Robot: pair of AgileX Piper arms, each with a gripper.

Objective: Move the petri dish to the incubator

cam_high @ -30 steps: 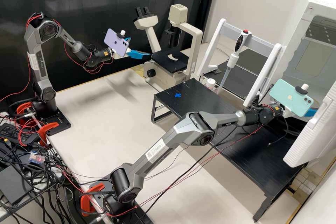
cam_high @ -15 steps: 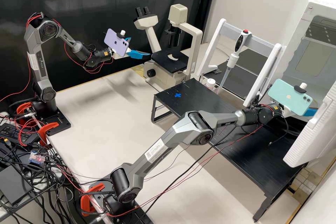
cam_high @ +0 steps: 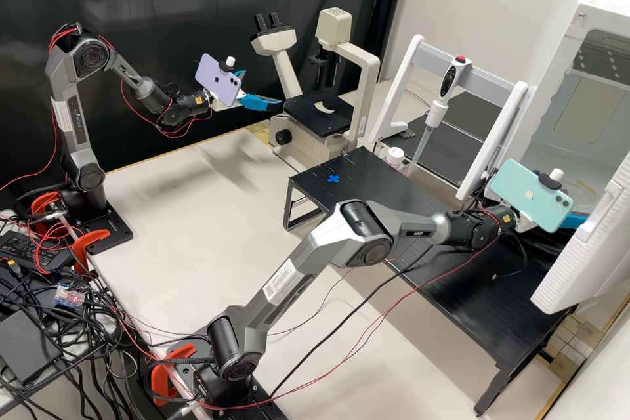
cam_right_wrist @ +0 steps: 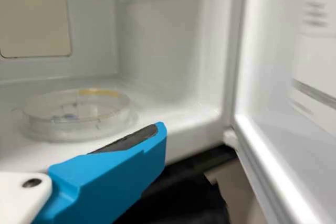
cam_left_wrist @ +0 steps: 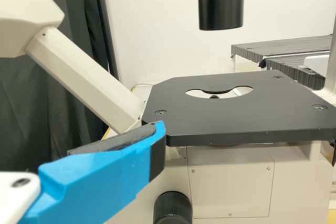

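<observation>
Bench tally: two arms, two grippers, one petri dish.

Counted as two grippers: one left gripper, one right gripper; two phones, one purple phone and one pale green phone; one incubator with one door; one microscope with two eyepieces; one pipette; one white frame; one white-capped bottle; one black raised bench; one blue cross mark; one pale tabletop; one small circuit board; tangled cables, too many for a count.
</observation>
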